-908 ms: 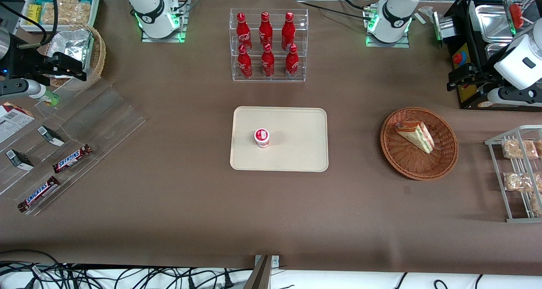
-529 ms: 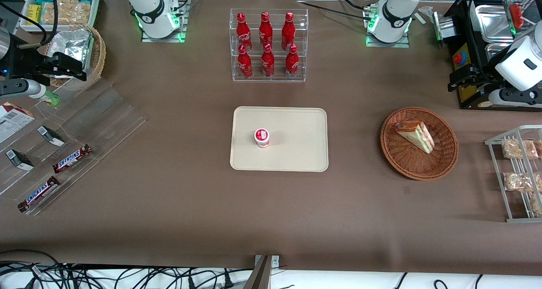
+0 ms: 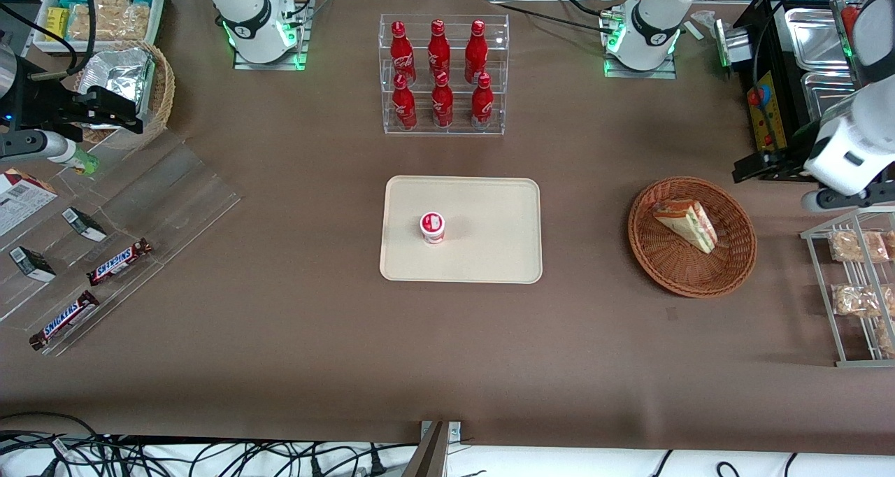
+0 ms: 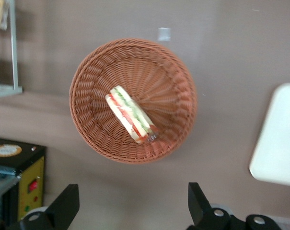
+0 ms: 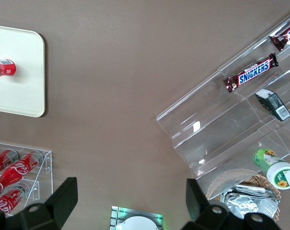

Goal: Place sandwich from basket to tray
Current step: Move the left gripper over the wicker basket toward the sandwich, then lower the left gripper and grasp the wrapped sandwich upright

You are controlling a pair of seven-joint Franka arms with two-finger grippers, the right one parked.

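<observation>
The sandwich (image 3: pixel 686 224), a white wedge with red and green layers, lies in the round reddish-brown basket (image 3: pixel 699 287). The cream tray (image 3: pixel 489 239) sits mid-table, toward the parked arm's end from the basket, with a small red-and-white cup (image 3: pixel 433 226) on it. My left gripper (image 3: pixel 752 168) hangs above the table just outside the basket's rim, farther from the front camera and toward the working arm's end. The left wrist view shows it (image 4: pixel 133 206) open and empty, fingers wide apart, with the sandwich (image 4: pixel 130 115), the basket (image 4: pixel 94 81) and a tray corner (image 4: pixel 279 139) below.
A clear rack of red bottles (image 3: pixel 442 75) stands farther from the front camera than the tray. A wire rack of bagged snacks (image 3: pixel 856 288) and a black and yellow box (image 3: pixel 765 110) flank the basket at the working arm's end. An acrylic stand with Snickers bars (image 3: pixel 119 260) lies toward the parked arm's end.
The left arm has swung nearer to the front camera and closer to the basket. The gripper has shifted a little with it. Sandwich, basket and tray have not moved.
</observation>
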